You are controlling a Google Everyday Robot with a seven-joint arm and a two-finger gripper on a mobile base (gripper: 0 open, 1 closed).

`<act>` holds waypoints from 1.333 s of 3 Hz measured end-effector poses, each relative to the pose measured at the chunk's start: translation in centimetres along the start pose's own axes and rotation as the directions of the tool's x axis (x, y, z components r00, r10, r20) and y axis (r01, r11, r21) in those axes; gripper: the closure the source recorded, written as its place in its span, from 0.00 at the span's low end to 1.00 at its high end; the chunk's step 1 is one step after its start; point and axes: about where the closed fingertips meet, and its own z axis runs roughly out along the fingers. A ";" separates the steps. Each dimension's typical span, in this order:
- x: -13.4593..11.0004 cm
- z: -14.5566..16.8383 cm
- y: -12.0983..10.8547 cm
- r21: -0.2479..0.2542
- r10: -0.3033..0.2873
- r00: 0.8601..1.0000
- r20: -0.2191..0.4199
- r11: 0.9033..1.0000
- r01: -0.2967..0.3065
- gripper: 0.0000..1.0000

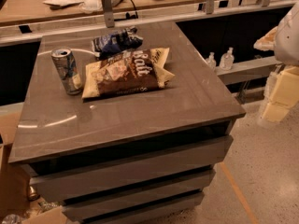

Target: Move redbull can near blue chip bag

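The redbull can (pixel 67 70) stands upright at the left of the grey cabinet top (pixel 140 111). It is silver and blue with a shiny lid. The blue chip bag (pixel 116 41) lies wrinkled at the back middle of the top, dark blue with white markings. The can is apart from it, to its front left. My gripper (pixel 279 96) shows as pale yellowish blocks at the right edge of the view, off the cabinet and over the floor, far from the can. Part of the white arm (pixel 288 31) is above it.
A larger tan and brown snack bag (pixel 125 72) lies between the can and the cabinet's middle, just in front of the blue bag. Two small clear bottles (pixel 219 59) stand on a ledge at the right. A cluttered wooden counter (pixel 70 3) runs behind. Cardboard boxes (pixel 11 181) sit at lower left.
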 end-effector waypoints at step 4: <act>-4.7 4.9 1.5 -0.027 0.033 0.901 0.433 0.999 -0.024 0.00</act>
